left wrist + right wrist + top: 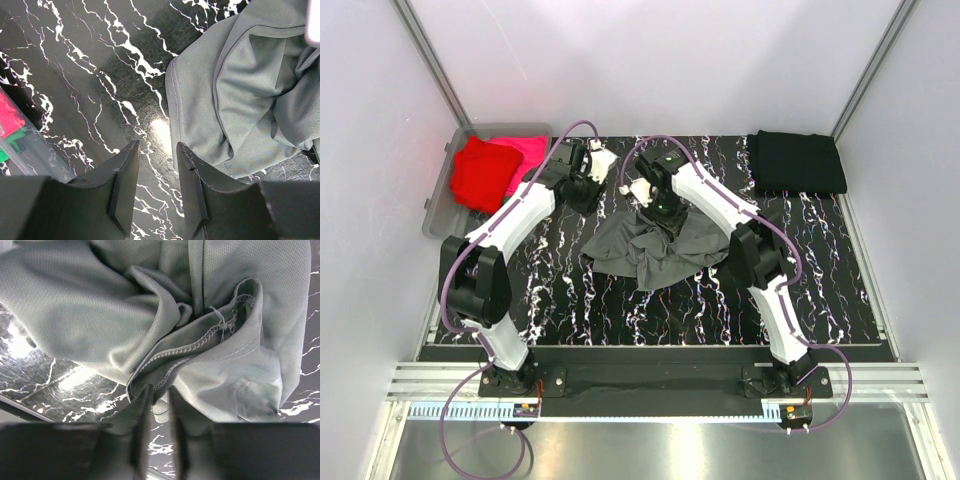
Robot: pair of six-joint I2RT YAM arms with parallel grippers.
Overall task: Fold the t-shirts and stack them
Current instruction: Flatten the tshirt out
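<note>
We see the dark grey t-shirt (655, 250) crumpled near the middle of the worktop (820, 290). The right gripper (159, 392) is closing on its stitched hem, and a little cloth shows between the fingers. The left gripper (157, 146) is released and empty over bare worktop just beside the shirt's left edge.

We expect the pinch to be thin. It sits right at the hem, so a pull could slip the cloth out. The folds are also bunched several layers deep, so the gripper may drag the whole heap instead of spreading it. The left gripper could also close on nothing if it drops where it is.

Only the top view shows us the black t-shirt (798, 162) folded at the far right corner; it also shows the red t-shirt (480, 175) and pink t-shirt (525, 150) in the bin (438, 195) off the far left corner. Only the right wrist view shows the hold forming.
</note>
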